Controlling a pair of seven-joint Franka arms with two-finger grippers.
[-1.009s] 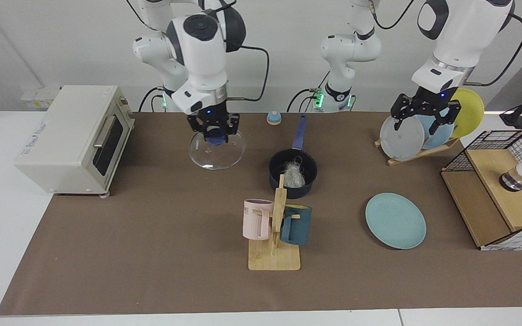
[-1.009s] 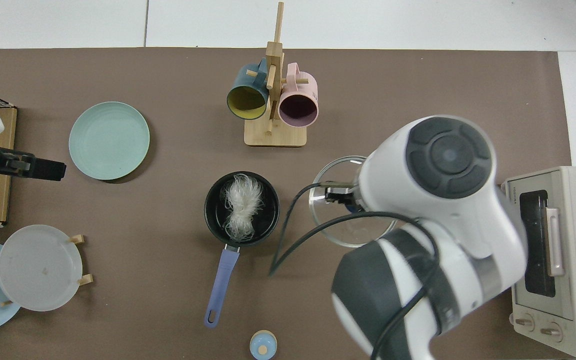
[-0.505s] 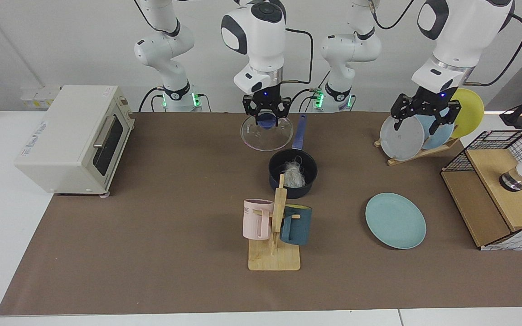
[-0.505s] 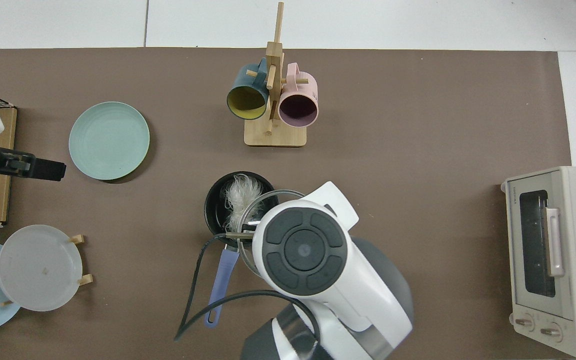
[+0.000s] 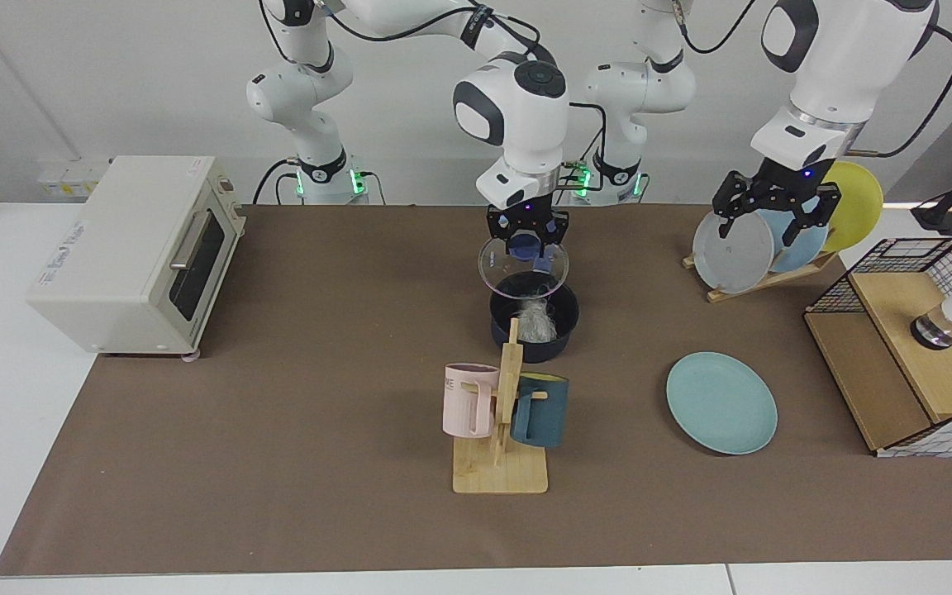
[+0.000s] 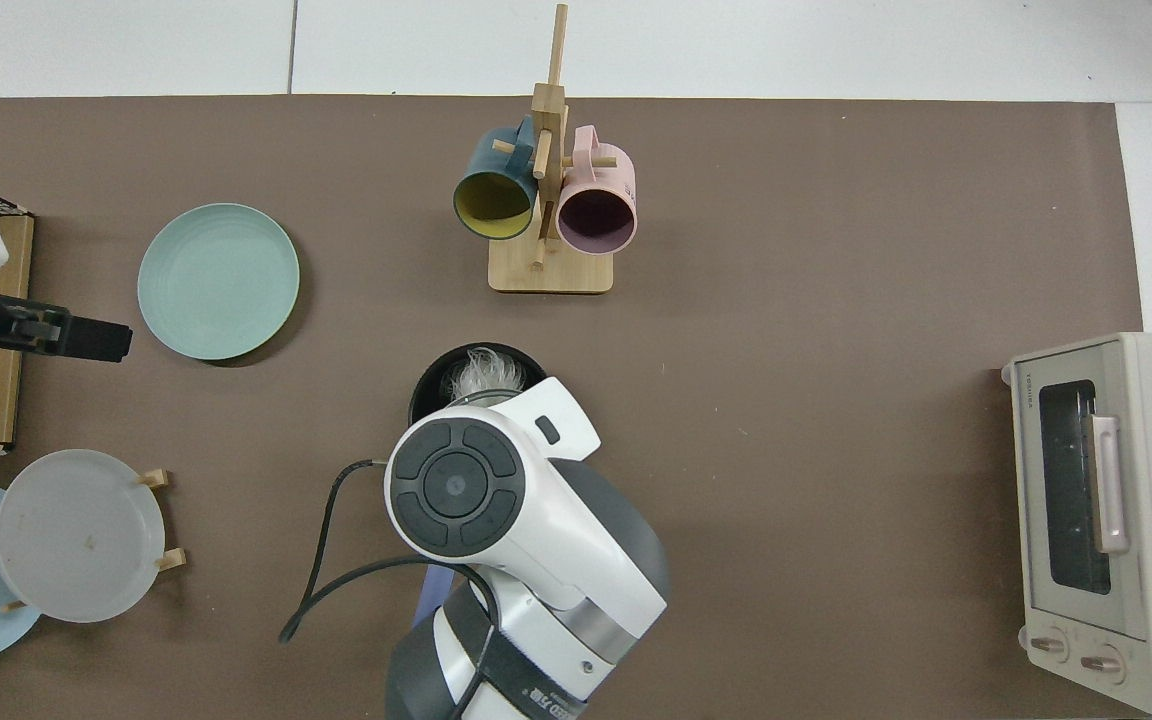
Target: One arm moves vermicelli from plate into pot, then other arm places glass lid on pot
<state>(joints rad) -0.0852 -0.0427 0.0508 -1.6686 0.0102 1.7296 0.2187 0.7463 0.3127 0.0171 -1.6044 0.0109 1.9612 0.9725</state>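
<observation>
Nearest the facing camera, a wooden mug stand [image 5: 499,446] carries 2 mugs, a pink mug [image 5: 468,400] and a dark teal mug [image 5: 539,410], both hung on its pegs with nothing visible inside them from above. Beside it, the pale teal plate [image 5: 721,402] lies flat on the brown mat [image 5: 278,463] with nothing on it. Behind the stand sits the pot [image 5: 499,324], and the vermicelli [image 5: 535,321] rests inside it as a whitish tangle against the black interior. Just above the pot's far rim, the right gripper [image 5: 527,240] pinches the blue knob of the glass lid [image 5: 499,266], which hangs level in the air, apart from the pot; in the top view the arm hides the lid. Further back, the left gripper [image 5: 773,216] waits over the wooden rack [image 5: 761,279], its fingers spread wide around nothing, with 3 plates standing in that rack. A toaster oven [image 5: 133,252] sits at the mat's other end with its door closed.
</observation>
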